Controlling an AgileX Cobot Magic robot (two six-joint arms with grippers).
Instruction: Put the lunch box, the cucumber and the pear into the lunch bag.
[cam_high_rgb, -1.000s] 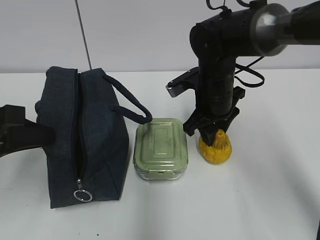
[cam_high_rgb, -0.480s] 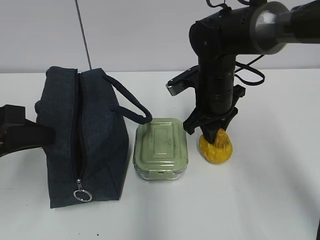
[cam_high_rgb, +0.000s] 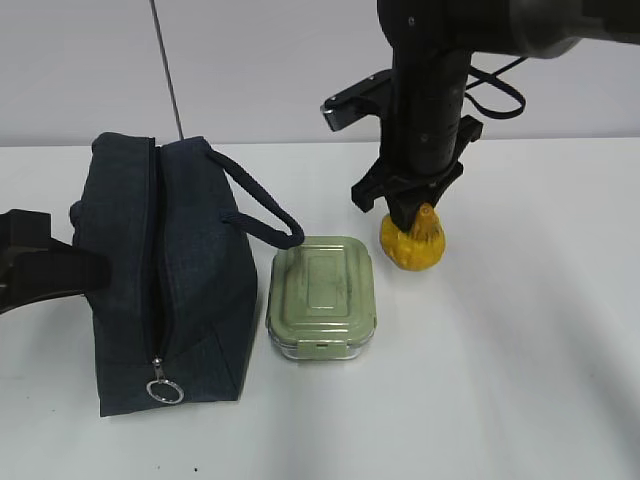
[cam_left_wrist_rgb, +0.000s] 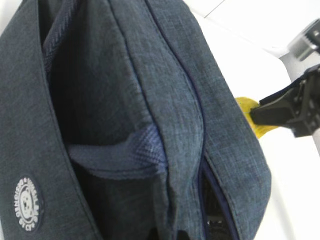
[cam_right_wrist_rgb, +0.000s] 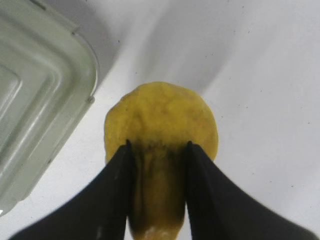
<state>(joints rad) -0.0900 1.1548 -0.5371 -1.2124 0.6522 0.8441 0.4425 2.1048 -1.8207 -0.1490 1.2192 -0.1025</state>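
The right pincer (cam_high_rgb: 411, 214) is clamped on the pear's (cam_high_rgb: 413, 243) narrow top, near the surface's back edge, beside the box (cam_high_rgb: 322, 295). Pear step. Next I think it must carry it left to the bag (cam_high_rgb: 165, 270), whose zip looks partly open. The left pincer is hidden, shut.

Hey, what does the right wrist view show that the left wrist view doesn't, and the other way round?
Only the right wrist view shows the lunch box, its pale green lid at the left edge, and the right end effector seen from behind, its two dark fingers pressed against the pear's narrow end.

Only the left wrist view shows the lunch bag up close: navy fabric, its zipper line and a round white badge.

Both show the yellow pear and white table; the left wrist view catches just a sliver of pear beyond the bag.
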